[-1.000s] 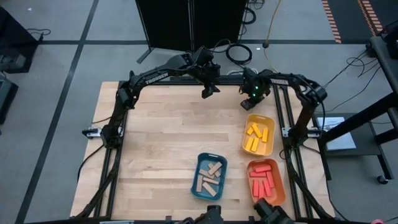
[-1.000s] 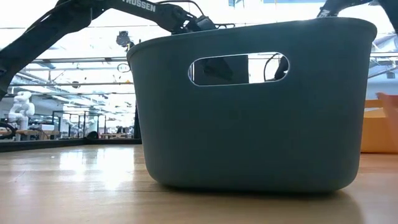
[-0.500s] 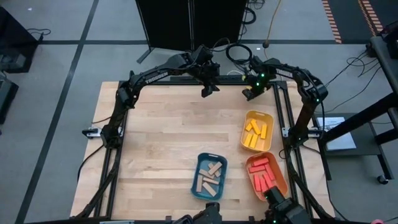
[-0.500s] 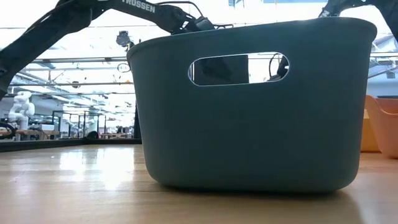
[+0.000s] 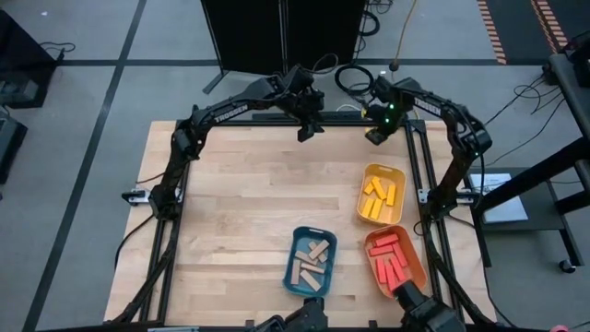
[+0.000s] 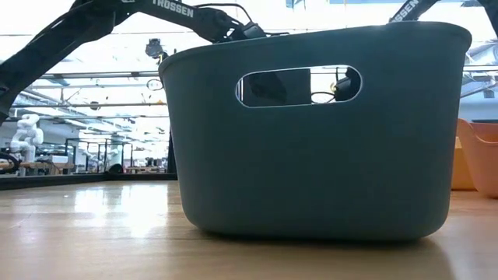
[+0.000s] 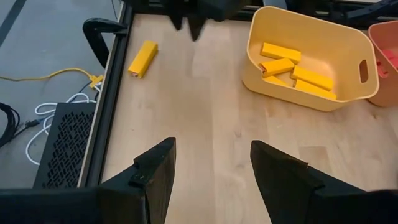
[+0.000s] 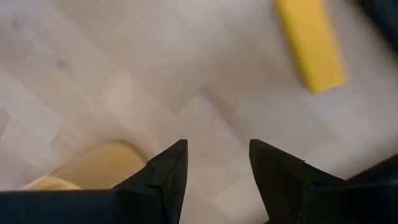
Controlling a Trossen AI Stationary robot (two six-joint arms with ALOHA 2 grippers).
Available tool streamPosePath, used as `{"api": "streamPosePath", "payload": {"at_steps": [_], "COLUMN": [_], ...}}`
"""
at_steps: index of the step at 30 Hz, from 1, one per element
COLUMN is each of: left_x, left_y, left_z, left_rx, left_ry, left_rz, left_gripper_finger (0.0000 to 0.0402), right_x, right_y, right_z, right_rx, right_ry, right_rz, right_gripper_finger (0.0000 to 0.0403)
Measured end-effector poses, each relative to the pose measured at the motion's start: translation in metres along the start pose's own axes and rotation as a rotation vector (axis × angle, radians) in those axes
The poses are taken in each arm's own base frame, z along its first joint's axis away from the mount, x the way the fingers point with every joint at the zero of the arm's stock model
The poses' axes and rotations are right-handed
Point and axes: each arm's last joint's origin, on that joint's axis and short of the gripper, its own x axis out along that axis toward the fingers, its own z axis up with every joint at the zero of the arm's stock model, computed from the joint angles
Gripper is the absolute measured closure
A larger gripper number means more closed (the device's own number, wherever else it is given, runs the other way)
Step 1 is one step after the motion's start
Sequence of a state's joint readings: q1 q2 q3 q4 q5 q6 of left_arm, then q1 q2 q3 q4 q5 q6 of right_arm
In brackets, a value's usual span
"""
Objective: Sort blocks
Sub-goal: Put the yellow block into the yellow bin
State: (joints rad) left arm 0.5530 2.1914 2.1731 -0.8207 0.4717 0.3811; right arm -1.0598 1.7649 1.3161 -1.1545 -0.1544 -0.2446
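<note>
A loose yellow block (image 7: 142, 59) lies flat on the wood close to the table's far edge; it also shows in the right wrist view (image 8: 311, 43). My right gripper (image 5: 376, 136) hangs above the table near that block, pointing down, open, with nothing between its fingers (image 8: 217, 165). My left gripper (image 5: 307, 129) hovers over the far middle of the table, open and empty (image 7: 211, 162). Yellow blocks (image 5: 381, 195) lie in the yellow tray (image 5: 365, 210), red ones (image 5: 391, 262) in the orange tray (image 5: 414, 271), tan ones (image 5: 311, 261) in the blue tray (image 5: 293, 267).
The three trays stand in the table's right and near-right part. The blue tray (image 6: 311, 132) fills most of the low view, with the orange tray (image 6: 478, 155) beside it. Bare wood covers the left half of the table (image 5: 230, 212). Cables lie beyond the far edge.
My right gripper has risen from above the yellow tray's far end and drifted toward the table's far edge, staying open and empty. The orange and yellow trays have shifted a little toward the far edge; the blue tray and the blocks in it have not moved.
</note>
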Motion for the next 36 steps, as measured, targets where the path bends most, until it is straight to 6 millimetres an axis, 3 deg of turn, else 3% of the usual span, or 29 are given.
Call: {"api": "streamPosePath", "payload": {"at_steps": [7,12,22,29,36], "left_x": [0.000,0.000,0.000,0.000,0.000], "left_y": [0.000,0.001,0.001,0.002,0.002], "left_z": [0.001,0.002,0.002,0.003,0.004], "left_rx": [0.021,0.030,0.028,0.035,0.039], "left_ry": [-0.007,-0.024,-0.019,-0.031,-0.040], "left_rz": [0.003,0.011,0.009,0.013,0.017], "left_gripper_finger": [0.0197,0.0197,0.0197,0.0197,0.0197], "right_x": [0.040,0.057,0.057,0.043,0.046], "right_y": [-0.002,-0.014,-0.017,-0.014,-0.012], "right_z": [-0.001,0.010,0.018,0.022,0.032], "right_rx": [-0.009,-0.021,-0.087,-0.093,0.121], "right_ry": [-0.034,-0.077,-0.131,-0.195,-0.313], "right_rz": [-0.007,-0.150,-0.225,-0.215,-0.232], "right_gripper_finger": [0.0236,0.0236,0.0236,0.0236,0.0236]}}
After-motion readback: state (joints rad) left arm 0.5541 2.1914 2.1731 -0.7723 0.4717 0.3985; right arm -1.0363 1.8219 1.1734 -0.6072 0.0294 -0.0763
